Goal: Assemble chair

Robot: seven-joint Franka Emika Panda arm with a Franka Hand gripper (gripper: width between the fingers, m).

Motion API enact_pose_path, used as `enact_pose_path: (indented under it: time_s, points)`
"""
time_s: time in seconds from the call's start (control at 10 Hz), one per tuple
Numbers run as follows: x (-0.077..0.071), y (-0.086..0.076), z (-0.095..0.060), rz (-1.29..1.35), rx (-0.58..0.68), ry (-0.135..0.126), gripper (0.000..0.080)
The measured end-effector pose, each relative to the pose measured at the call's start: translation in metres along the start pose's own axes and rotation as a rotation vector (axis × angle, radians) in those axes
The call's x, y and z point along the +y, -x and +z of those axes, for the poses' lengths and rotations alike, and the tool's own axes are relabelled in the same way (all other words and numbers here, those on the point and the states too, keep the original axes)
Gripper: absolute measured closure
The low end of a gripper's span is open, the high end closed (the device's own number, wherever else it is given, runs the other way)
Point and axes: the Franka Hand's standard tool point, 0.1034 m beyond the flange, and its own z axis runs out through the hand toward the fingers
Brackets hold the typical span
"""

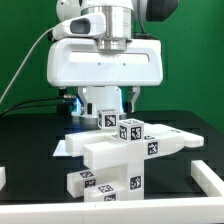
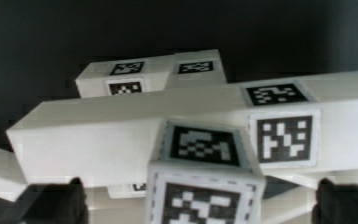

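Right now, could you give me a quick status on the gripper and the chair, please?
Gripper open, fingers either side of a tagged block, no grip visible. Chair partly joined on the table. Nothing in the way.

The arm (image 1: 108, 20) comes down from above with its wrist held straight, so the broad white hand block (image 1: 107, 62) sits level and faces the exterior camera. The pincer (image 1: 106, 101) points straight down under that block. Its two pale fingers (image 1: 128, 97) hang vertically, one toward the exterior view's left and one toward its right, standing wide apart. In the wrist view the two dark fingertips (image 2: 55, 203) show at the picture's lower corners, far from each other, with a clear gap between each tip and what lies between them. Nothing is clamped between the fingers
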Motion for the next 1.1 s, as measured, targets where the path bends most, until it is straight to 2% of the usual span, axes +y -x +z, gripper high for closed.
enact_pose_path:
  time_s: [0.3,0.7,1.1]
  points:
    - [0.0,0.0,0.0,0.0,0.0,0.0,0.0153]
    - [-0.003,0.009,0.009,0.132,-0.095,-0.055,0.0151]
    - [-0.005,0.007,0.01,0.15,-0.1,-0.055,0.0151]
